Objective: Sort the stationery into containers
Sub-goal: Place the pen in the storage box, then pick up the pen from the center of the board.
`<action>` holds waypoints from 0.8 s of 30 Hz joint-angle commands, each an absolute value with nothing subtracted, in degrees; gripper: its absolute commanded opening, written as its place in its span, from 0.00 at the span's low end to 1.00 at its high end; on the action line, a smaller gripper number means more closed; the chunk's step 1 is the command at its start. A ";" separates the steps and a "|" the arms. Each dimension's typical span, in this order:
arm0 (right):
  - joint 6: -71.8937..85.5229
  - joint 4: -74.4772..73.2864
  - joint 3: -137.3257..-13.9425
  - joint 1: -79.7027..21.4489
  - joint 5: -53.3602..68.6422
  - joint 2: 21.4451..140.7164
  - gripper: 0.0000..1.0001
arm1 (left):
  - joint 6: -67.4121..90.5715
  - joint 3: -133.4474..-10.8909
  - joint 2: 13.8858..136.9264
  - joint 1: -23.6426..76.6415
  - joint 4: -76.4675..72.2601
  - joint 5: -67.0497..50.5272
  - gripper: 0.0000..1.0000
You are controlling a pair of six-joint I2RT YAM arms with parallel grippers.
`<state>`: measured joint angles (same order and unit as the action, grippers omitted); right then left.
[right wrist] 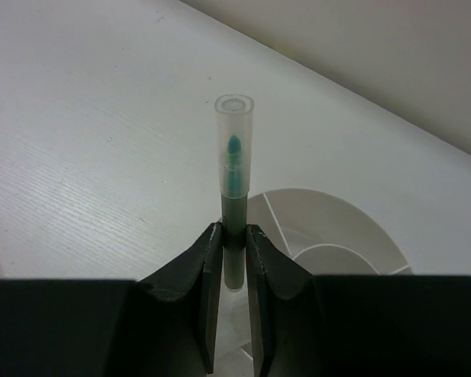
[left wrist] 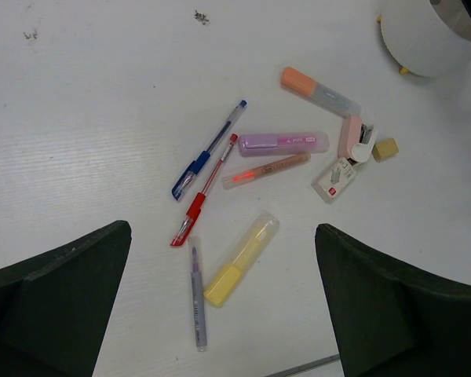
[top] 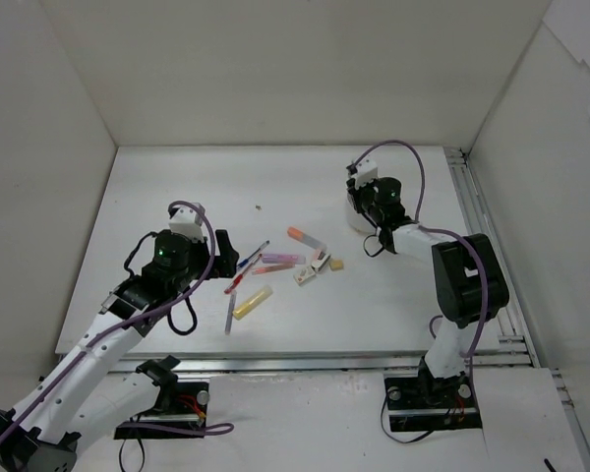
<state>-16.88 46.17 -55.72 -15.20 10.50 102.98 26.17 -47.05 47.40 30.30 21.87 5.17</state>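
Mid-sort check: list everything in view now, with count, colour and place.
pens: 4, blue pen, red pen, orange pen, grey pen, mid-table cluster
highlighters: 3, orange highlighter, lilac highlighter, yellow highlighter, same cluster
small blocks: 3, pink block, white block, tan block, cluster's right edge
dish: 1, white, divided, far right
green marker: 1, held over dish
left gripper: 1, black, open above cluster
right gripper: 1, black, shut on green marker
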 commanded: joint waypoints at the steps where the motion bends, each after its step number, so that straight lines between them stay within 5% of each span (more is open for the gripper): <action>1: -14.77 51.77 -54.59 -14.24 10.81 100.29 0.19 | 26.54 -49.04 48.08 29.36 18.72 3.69 1.00; 3: -14.50 51.86 -53.97 -14.06 10.46 98.71 0.22 | 26.63 -49.31 47.99 29.36 18.89 3.78 1.00; 4: -14.59 51.86 -53.88 -14.24 10.63 98.18 0.31 | 26.54 -49.39 47.90 29.36 18.98 3.69 1.00; 15: -13.97 51.59 -51.77 -15.73 13.01 83.42 0.39 | 27.51 -49.31 45.00 29.36 20.65 2.29 1.00; 16: -13.63 51.42 -51.33 -15.91 13.62 81.58 0.51 | 27.51 -49.22 44.56 29.36 20.83 2.29 1.00; 17: -12.93 50.89 -50.81 -16.69 14.67 78.52 0.89 | 27.51 -49.22 43.86 29.36 21.00 2.55 1.00; 18: -12.40 48.89 -50.89 -16.96 19.20 76.92 0.98 | 27.51 -49.31 43.60 29.36 21.53 2.72 1.00; 24: -0.27 46.49 -50.89 -14.77 43.54 74.52 0.98 | 28.03 -48.78 40.87 29.36 22.50 4.03 1.00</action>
<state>-6.61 44.93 -50.59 -16.08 28.14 73.45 27.22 -47.05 42.02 29.82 23.81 2.87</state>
